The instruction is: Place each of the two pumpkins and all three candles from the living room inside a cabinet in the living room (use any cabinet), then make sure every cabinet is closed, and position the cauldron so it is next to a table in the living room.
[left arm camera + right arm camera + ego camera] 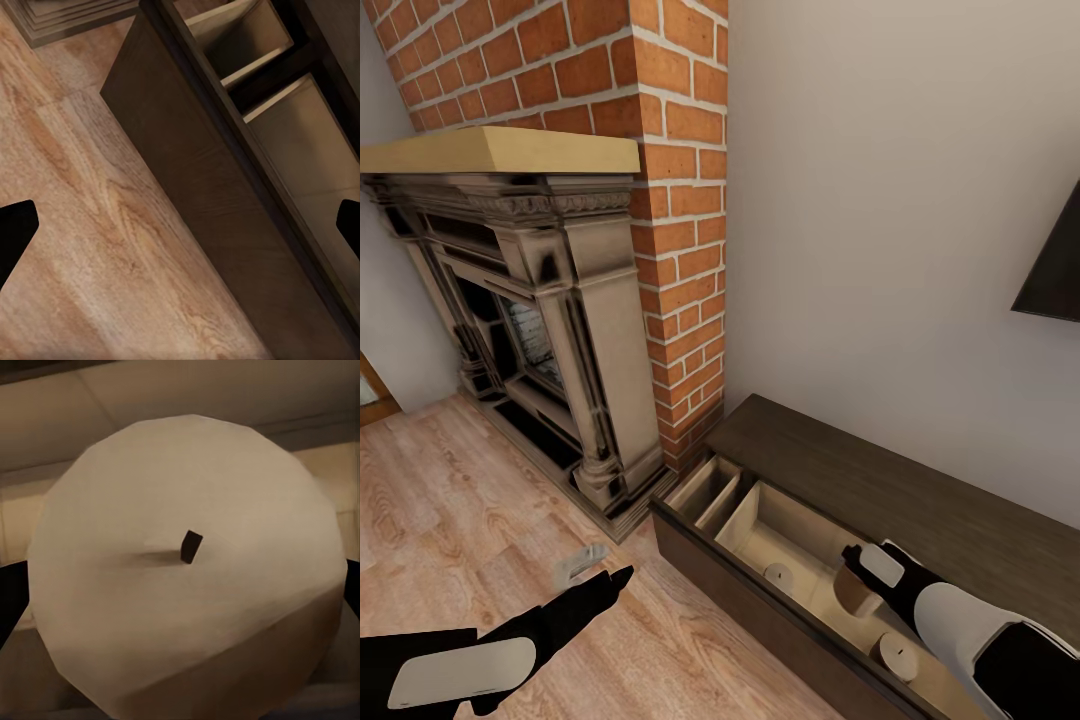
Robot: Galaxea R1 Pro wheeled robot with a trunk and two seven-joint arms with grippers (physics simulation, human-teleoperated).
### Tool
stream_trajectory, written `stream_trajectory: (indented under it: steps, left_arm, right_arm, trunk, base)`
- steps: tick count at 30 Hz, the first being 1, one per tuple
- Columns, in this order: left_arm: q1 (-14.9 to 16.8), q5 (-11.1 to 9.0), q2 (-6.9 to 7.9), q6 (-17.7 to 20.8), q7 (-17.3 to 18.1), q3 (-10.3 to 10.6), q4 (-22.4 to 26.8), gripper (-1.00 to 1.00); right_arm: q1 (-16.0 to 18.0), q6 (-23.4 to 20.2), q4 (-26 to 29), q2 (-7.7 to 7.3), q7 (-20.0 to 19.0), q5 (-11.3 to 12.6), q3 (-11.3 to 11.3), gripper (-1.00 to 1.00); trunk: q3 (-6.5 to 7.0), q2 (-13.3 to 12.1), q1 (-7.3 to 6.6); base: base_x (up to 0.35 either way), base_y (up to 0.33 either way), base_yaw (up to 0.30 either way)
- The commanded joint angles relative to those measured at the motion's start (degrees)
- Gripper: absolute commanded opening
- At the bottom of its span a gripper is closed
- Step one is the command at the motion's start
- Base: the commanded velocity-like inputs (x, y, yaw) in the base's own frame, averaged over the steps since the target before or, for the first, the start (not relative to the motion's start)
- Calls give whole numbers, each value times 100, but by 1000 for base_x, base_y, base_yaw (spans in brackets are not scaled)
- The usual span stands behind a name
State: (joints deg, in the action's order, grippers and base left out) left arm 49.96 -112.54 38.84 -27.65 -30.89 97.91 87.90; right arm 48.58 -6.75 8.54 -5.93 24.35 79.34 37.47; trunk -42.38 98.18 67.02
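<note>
Right wrist view: candle (pixel 187 562) wick (pixel 190 546) close-up.

Setting: a living room in a home. Indicators: a brick chimney breast (pixel 660 130) with an ornate fireplace (pixel 530 330) and pale wooden mantel (pixel 500 150); wood plank floor (pixel 450 500); a long, low dark cabinet (pixel 920 500) against a plain wall; the corner of a wall-mounted dark screen (pixel 1055 275).

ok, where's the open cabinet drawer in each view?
Head view: open drawer, lower centre-right, in front of the dark cabinet top.
Left wrist view: open drawer, pale inside past the dark front.
Right wrist view: open drawer, pale walls behind the held candle.
Shared landmarks: held candle for head and right wrist; pale divider for head and left wrist.
</note>
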Motion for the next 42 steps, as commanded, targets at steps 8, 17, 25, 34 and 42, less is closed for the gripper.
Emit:
stream_trajectory:
  steps: [8, 17, 25, 34, 42]
  left_arm:
    - [12, -22, 1, -32, -5, 18, 8, 100]
    - [11, -22, -6, -31, -5, 18, 8, 100]
    - [12, -22, -8, -30, -5, 18, 8, 100]
    - [14, -22, -8, -32, -5, 20, 8, 100]
    - [14, -22, -8, -32, -5, 19, 8, 100]
  right_arm:
    - [2, 112, 16, 19, 44, -30, 33, 100]
    - [-6, 494, -14, 183, 38, -602, 26, 100]
    - [-15, 1044, -49, 399, 54, -1277, 15, 100]
    - [-24, 1078, -46, 406, 47, -1315, 15, 100]
    - [-25, 1077, -46, 400, 45, -1316, 10, 100]
  trunk:
    - [-6, 3, 0]
    - [-6, 3, 0]
    - [-6, 3, 0]
    - [-6, 3, 0]
    - [-6, 3, 0]
  base:
    - [0, 0, 0]
    - [0, 0, 0]
    - [0, 0, 0]
    - [0, 0, 0]
    - [0, 0, 0]
